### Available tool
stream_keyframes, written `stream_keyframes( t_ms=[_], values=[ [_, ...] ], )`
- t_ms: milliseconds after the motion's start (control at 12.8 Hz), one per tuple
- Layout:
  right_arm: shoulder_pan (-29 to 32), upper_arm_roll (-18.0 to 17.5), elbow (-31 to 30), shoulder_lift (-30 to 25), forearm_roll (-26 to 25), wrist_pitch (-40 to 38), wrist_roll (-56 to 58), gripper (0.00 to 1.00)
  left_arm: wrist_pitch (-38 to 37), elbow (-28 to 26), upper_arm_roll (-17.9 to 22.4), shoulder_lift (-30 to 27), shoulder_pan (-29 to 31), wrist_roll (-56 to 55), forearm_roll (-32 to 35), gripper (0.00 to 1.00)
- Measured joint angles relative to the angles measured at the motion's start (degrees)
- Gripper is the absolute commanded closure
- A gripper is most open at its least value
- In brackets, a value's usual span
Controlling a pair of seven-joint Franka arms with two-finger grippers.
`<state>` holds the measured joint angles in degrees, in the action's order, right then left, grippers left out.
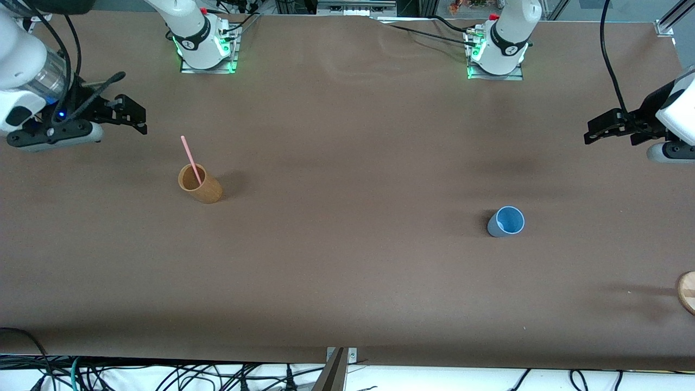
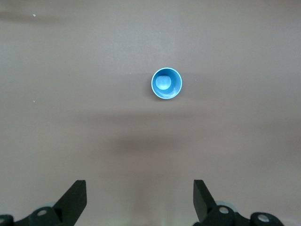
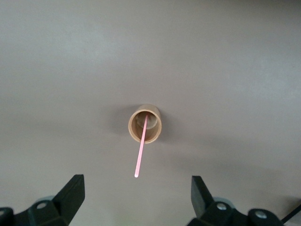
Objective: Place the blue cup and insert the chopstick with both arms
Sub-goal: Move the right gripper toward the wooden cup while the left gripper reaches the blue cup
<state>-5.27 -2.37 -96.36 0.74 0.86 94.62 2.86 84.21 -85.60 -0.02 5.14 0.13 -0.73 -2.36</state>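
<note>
No writing can be read. One small light-blue plastic cup (image 1: 506,221) stands upright on the brown bench (image 1: 347,271) toward the left arm's end. One thin pink chopstick (image 1: 191,159) leans in one tan wooden cup (image 1: 200,184) toward the right arm's end. The left gripper (image 1: 597,132) and the right gripper (image 1: 133,115) each hang spread wide and empty over the bench's end edges.

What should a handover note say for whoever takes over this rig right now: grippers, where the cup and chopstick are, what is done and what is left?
Left gripper: open, empty, up at the left arm's end of the table, waiting.
Right gripper: open, empty, up at the right arm's end, moving.
Blue cup: upright and empty on the table, toward the left arm's end, untouched.
Chopstick: standing tilted in the tan cup, toward the right arm's end, farther from the front camera than the blue cup.
Done: nothing yet.
Left: grasp and place the blue cup, pull the chopstick from the tan cup, insert it in the blue cup.
</note>
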Motion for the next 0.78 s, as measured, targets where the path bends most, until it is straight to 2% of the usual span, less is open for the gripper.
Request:
stream_keyframes(
  t_ms=[391, 547, 781],
  values=[
    [0.17, 0.15, -0.84, 4.96, -0.25, 2.60, -0.12, 0.01, 0.00, 0.00, 0.00, 0.32, 0.00, 0.00, 0.00, 0.00],
    [0.17, 0.15, -5.08, 5.52, -0.55, 6.53, -0.19, 0.01, 0.00, 0.00, 0.00, 0.42, 0.00, 0.00, 0.00, 0.00],
    [0.16, 0.05, -15.47, 6.11, -0.64, 15.43, -1.17, 0.06, 1.72, -0.03, -0.05, 1.92, -0.07, 0.00, -1.14, 0.00]
  ],
)
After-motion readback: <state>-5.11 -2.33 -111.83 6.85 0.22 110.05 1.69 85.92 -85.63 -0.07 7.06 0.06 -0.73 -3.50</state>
